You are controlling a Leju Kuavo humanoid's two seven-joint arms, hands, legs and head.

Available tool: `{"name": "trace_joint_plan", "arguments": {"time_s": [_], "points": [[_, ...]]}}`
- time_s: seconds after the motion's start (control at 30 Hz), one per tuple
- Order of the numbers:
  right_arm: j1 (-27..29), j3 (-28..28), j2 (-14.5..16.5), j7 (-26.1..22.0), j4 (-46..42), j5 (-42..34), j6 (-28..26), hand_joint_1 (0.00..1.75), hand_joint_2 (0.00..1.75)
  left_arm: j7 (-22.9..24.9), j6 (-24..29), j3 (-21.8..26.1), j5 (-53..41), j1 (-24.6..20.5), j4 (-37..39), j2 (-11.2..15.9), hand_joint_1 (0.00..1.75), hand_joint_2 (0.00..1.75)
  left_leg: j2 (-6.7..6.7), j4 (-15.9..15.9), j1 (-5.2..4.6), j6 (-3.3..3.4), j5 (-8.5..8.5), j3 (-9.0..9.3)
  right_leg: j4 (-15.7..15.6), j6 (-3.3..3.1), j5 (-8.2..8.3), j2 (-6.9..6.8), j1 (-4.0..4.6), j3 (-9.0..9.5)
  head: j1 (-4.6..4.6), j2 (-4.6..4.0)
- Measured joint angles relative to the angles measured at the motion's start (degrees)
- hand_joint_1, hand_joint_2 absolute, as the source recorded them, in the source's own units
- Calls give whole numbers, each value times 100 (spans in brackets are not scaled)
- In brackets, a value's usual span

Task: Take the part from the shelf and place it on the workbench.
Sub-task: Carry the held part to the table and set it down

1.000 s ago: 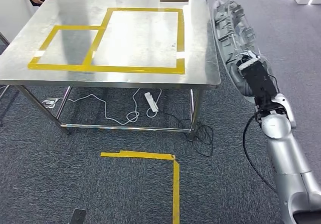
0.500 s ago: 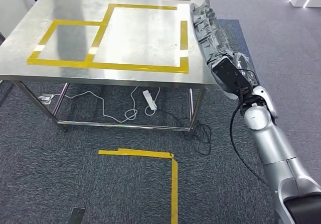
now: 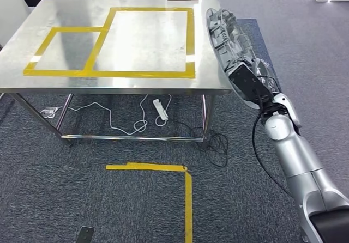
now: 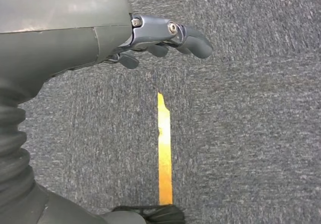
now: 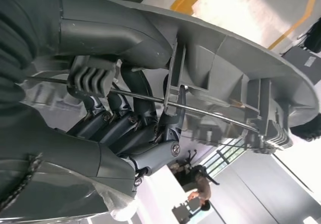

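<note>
One grey part (image 3: pixel 224 38) is gripped by the right hand (image 3: pixel 247 82), fingers (image 5: pixel 125 128) curled round it, at the workbench's (image 3: pixel 123 79) 3 o'clock edge; left hand (image 4: pixel 166 35) fingers loosely extended, nothing held.

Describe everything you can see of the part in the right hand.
The part is a long, curved grey shell that looks like moulded plastic, with ribs, brackets and a thin metal rod along its hollow inner side. The right hand grips its near end, fingers hooked around the rod and ribs. It is held in the air, stretching away from the hand along the right edge of the steel workbench, its far end overlapping the tabletop. Whether it touches the bench cannot be told.
</note>
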Motion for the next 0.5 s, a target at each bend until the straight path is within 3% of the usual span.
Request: {"name": "trace_joint_plan", "arguments": {"time_s": [0.07, 0.1, 0.13, 0.2, 0.27, 0.4, 0.43, 0.5], "points": [[-10, 56, 3, 39, 27, 253, -1, 175, 175, 10, 0, 0, -25, 1, 0, -1, 0, 175, 0, 663, 8, -17, -233, -291, 2, -8, 0, 4, 7, 1, 0, -1], [-23, 99, 7, 63, 49, 394, -2, 175, 175, 16, 0, -1, -40, 0, 0, -1, 0, 175, 0, 731, 8, -10, -195, -322, 3, -8, 0, 10, 10, 2, 0, -1], [-43, 147, 14, 84, 71, 530, -4, 175, 175, 22, 0, -1, -55, -3, 0, -2, 0, 175, 0, 553, 7, 8, -45, -242, 4, -8, 0, 19, 14, 5, 0, -1], [-104, 245, 40, 109, 108, 754, -20, 175, 175, 31, 5, -1, -78, -14, 0, -1, 0, 175, -3, -214, -8, 81, 350, 122, 5, -4, -1, 38, 28, 14, 1, -1], [-163, 333, 72, 126, 142, 913, -59, 175, 175, 43, 18, -2, -96, -30, 0, 1, 0, 175, -2, -802, -29, 149, 525, 392, 11, 24, 1, 47, 48, 0, 3, -1], [-221, 479, 110, 141, 209, 1120, -94, 175, 175, 56, 38, -3, -105, -47, -1, -16, 0, 175, -2, -995, -8, 213, 553, 443, 37, 131, -36, 34, 51, -64, 11, -1], [-248, 506, 115, 142, 222, 1156, -94, 175, 175, 59, 39, -3, -106, -53, -1, -22, 0, 175, -1, -1031, 8, 237, 576, 454, 169, 155, -130, 32, 51, -131, 19, -1], [-290, 557, 121, 145, 253, 1196, -93, 175, 175, 64, 39, -3, -107, -69, -2, -32, 0, 175, -1, -1060, 19, 264, 598, 461, 792, 194, -457, 29, 38, -414, 35, 0]]}}
